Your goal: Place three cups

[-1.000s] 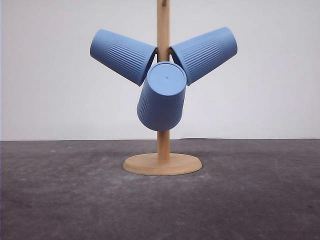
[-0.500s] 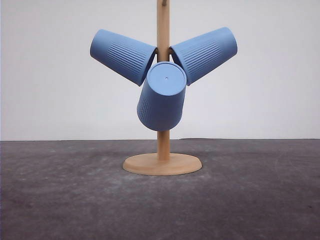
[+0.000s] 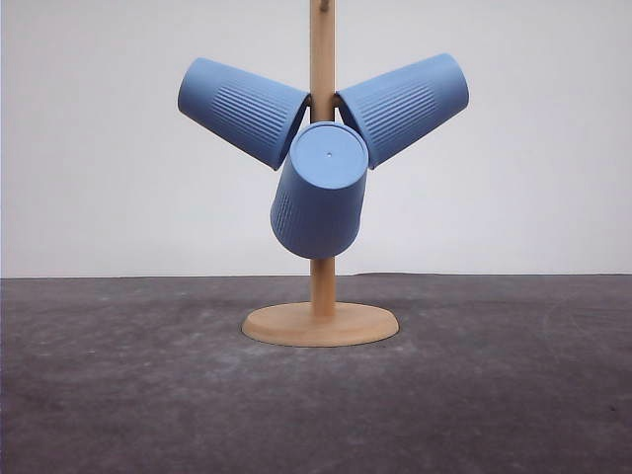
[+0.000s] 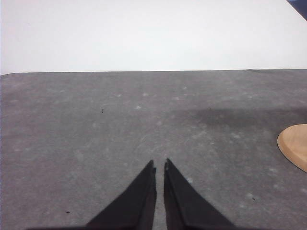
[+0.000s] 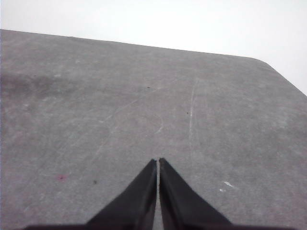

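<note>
Nothing is moving between the earlier front pictures and this one: your cups and stand are sitting exactly as they were. Nearest you, the left gripper (image 4: 159, 165) is hovering over bare tabletop (image 4: 96, 134) with its fingers nearly together, a thin slit between the tips, holding nothing. The right gripper (image 5: 158, 162) is doing the same, its fingers together and empty.

Farther out, the wooden stand (image 3: 322, 296) is standing upright on its round base, near the middle of the tabletop. All three cups are hanging on its pegs: the front cup (image 3: 318, 193) is pointing its flat bottom toward you, the left cup (image 3: 242, 109) is angling up to the left, and the right cup (image 3: 405, 104) is angling up to the right. By my reading, either you are looking at a finished hanging job or every cup is waiting to be taken down; you cannot tell which.

Underfoot, the tabletop is dark grey, scuffed and speckled. Behind it, a plain white wall (image 3: 533, 148) is closing the scene.
</note>
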Available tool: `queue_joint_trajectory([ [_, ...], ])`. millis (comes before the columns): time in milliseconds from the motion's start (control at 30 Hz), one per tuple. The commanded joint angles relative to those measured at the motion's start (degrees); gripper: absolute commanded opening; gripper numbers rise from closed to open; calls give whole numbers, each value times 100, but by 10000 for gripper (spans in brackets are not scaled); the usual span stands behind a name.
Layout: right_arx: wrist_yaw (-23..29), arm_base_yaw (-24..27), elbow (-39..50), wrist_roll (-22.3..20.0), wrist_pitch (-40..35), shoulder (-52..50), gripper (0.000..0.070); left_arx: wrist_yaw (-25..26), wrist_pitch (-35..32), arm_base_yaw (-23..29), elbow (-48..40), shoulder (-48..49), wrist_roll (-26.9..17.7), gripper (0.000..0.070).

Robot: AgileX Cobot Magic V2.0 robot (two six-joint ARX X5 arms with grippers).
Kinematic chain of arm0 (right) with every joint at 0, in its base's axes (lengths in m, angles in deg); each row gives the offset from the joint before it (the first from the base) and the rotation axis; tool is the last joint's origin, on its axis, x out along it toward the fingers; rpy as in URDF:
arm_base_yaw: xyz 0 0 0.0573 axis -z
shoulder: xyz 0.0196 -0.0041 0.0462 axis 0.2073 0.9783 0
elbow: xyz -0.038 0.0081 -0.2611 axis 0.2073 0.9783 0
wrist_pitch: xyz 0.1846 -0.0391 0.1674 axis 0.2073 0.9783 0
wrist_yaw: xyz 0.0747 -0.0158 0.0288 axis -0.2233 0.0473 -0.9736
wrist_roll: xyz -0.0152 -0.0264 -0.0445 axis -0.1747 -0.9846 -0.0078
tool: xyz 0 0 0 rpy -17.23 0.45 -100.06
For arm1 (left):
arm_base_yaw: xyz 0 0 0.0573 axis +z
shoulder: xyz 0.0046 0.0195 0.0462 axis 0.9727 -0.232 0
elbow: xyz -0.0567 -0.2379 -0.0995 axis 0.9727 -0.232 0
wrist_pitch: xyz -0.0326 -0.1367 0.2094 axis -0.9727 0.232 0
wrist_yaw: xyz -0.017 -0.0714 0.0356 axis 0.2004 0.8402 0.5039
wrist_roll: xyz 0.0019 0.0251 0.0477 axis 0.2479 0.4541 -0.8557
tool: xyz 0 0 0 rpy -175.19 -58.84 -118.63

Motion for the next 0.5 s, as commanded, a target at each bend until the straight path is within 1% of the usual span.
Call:
queue_joint_trajectory([
  [0,22,11,24,79,-63,-9,5,11,-39,11,-74,2,22,16],
  [467,21,11,24,81,-63,-9,5,9,-39,11,-74,2,22,16],
])
